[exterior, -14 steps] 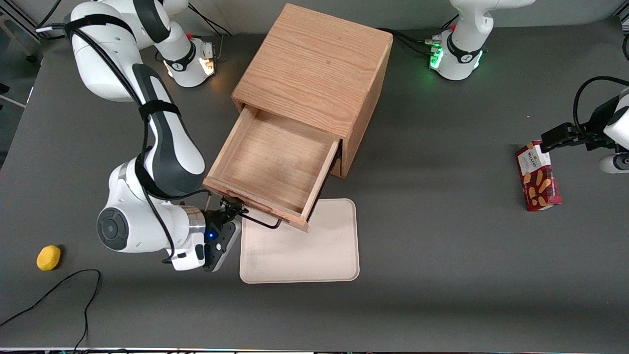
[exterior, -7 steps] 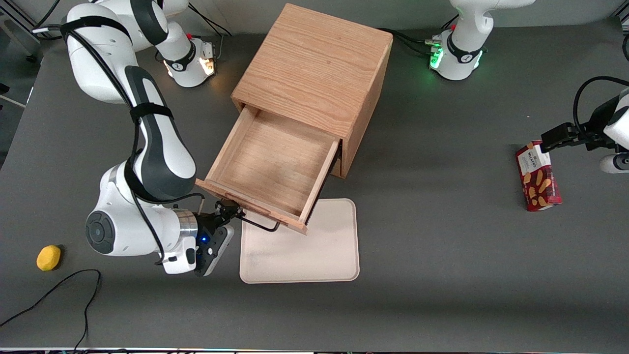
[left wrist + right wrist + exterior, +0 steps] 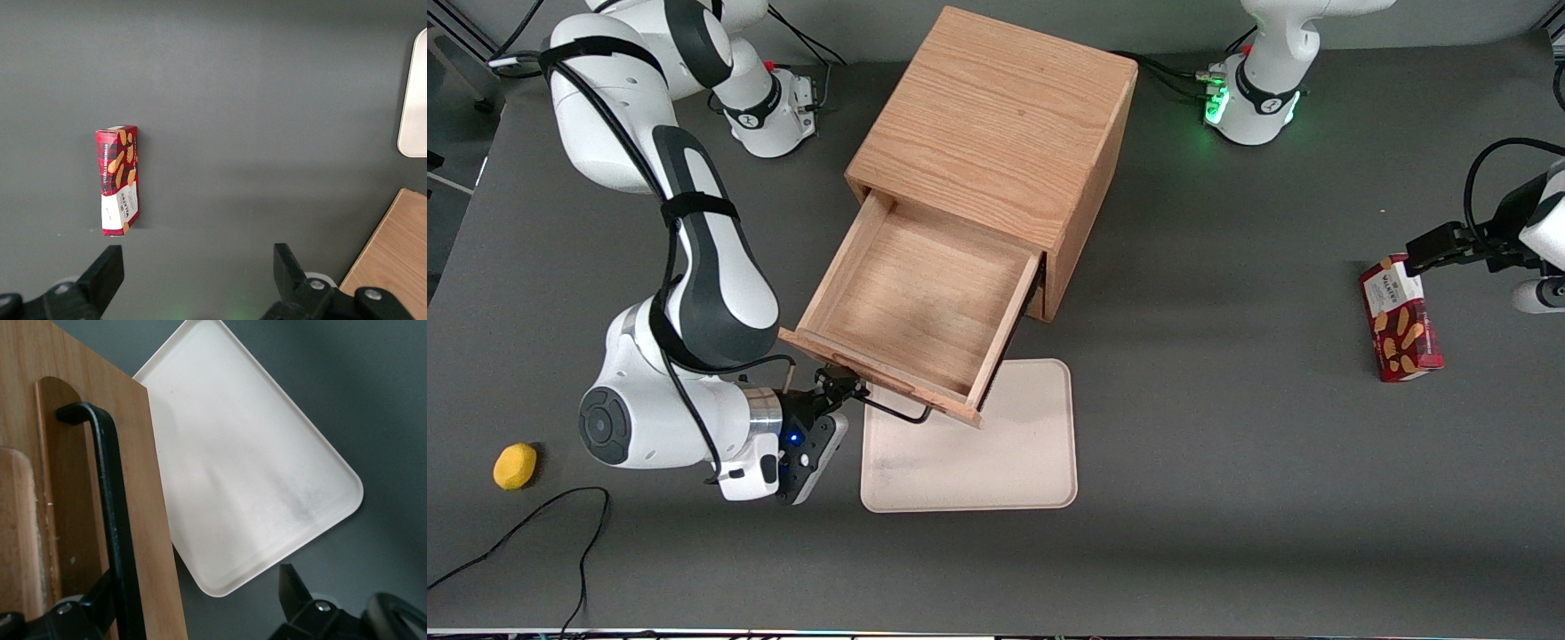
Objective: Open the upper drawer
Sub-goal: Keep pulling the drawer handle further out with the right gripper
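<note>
the upper drawer (image 3: 916, 307) stands pulled far out of the oak cabinet (image 3: 996, 124), its front panel overhanging the cream tray (image 3: 969, 453) on the grey tabletop (image 3: 1227, 400). my gripper (image 3: 845, 391) sits at the handle (image 3: 889, 407) end nearer the working arm's side, and in the wrist view my jaws stand apart, one finger (image 3: 297, 593) clear over the tray and the other behind the bar, so i judge i am not clamping it. the pull looks about done to me; the good move now is to lift the finger up and out from behind the bar, not back off along the drawer's own line, so it doesn't pull the drawer further out.

the handle is a thin black metal rod with bent ends, smooth and slightly glossy, set over a shallow routed recess in the front. the wood is light oak with open straight grain, matte, square-edged. the tray is flat, pale, with rounded corners and a low rim, faintly scuffed.
</note>
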